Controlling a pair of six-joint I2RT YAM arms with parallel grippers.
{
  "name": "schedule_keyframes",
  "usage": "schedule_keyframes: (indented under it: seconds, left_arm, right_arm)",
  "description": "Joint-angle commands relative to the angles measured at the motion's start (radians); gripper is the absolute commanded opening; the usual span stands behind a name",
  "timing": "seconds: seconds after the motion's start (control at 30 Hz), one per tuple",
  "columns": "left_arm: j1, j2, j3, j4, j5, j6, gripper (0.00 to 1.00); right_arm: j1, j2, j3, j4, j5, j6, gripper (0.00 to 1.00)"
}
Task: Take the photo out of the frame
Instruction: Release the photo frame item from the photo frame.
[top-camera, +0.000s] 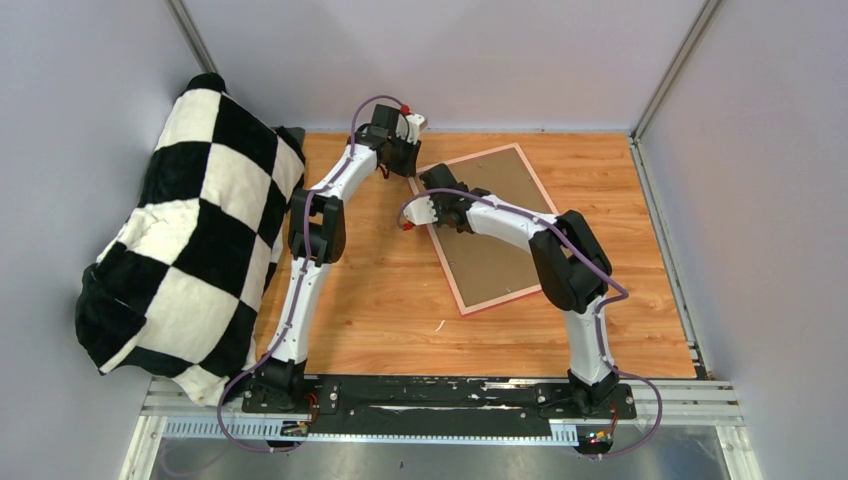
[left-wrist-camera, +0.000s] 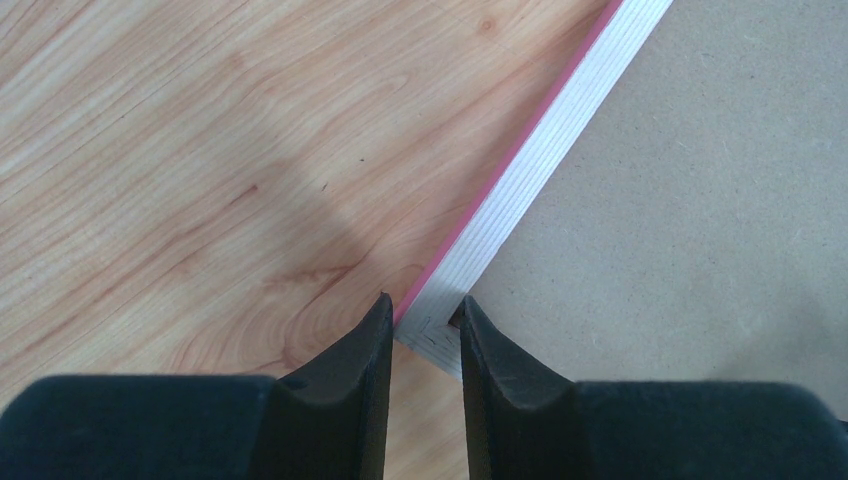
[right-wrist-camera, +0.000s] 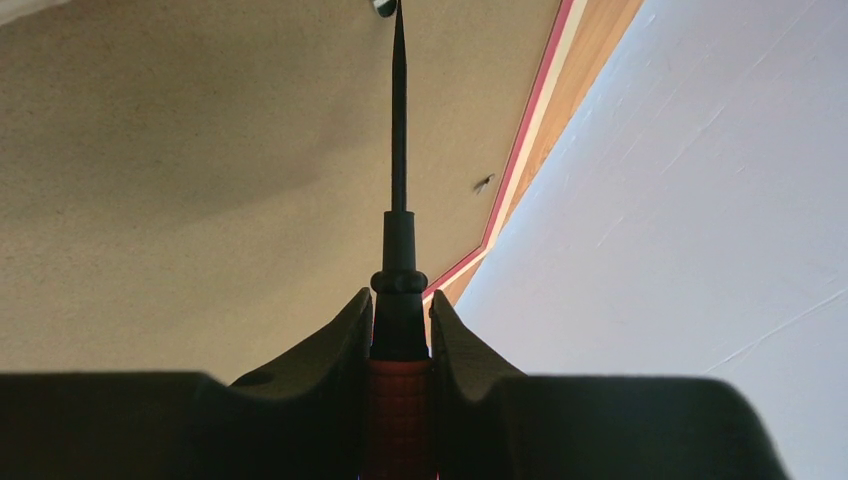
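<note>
Frame (left-wrist-camera: 525, 190): lying face down on the table (top-camera: 380, 300) with the backing (left-wrist-camera: 700, 250) up, so the back is reachable for opening.
Photo: not showing; judged to be sitting under the backing, inside the frame.
Left gripper (left-wrist-camera: 425, 310): standing nearly closed, fingers straddling and pinching the frame's corner rail, apparently bracing the frame against sliding.
Right gripper (right-wrist-camera: 398, 300): clamping the red handle of a screwdriver (right-wrist-camera: 398, 150), fingers pressing on both sides.
Screwdriver: pointing low across the backing, tip lying close to a small fitting, presumably for prying; the fitting is too small to identify.
</note>
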Motion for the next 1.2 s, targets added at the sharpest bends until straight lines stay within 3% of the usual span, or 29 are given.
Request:
schedule_keyframes:
  seconds: [0.0, 0.23, 0.43, 0.6, 0.93, 1.17]
  left_arm:
    - [-0.021, 0.055, -0.03, -0.149, 0.003, -0.009, 0.0]
    - [-0.021, 0.056, -0.03, -0.148, 0.004, -0.009, 0.0]
    - [-0.021, 0.054, -0.031, -0.149, 0.004, -0.007, 0.0]
    - [-0.021, 0.053, -0.031, -0.149, 0.004, -0.008, 0.0]
    - [-0.021, 0.053, -0.031, -0.147, 0.0, -0.009, 0.0]
    - [-0.021, 0.054, -0.032, -0.148, -0.001, -0.009, 0.0]
  right_arm:
    - [0.016, -0.059, 0.046, -0.069, 0.042, 0.045, 0.0]
    - [0.016, -0.124, 0.057, -0.145, 0.027, 0.203, 0.0]
    - [-0.002, -0.208, 0.015, -0.205, 0.009, 0.444, 0.0]
    - [-0.057, -0.346, -0.07, -0.29, -0.149, 0.712, 0.0]
    - [-0.186, -0.642, -0.395, -0.296, -0.575, 1.123, 0.0]
    - [-0.195, -0.749, -0.559, -0.173, -0.686, 1.323, 0.0]
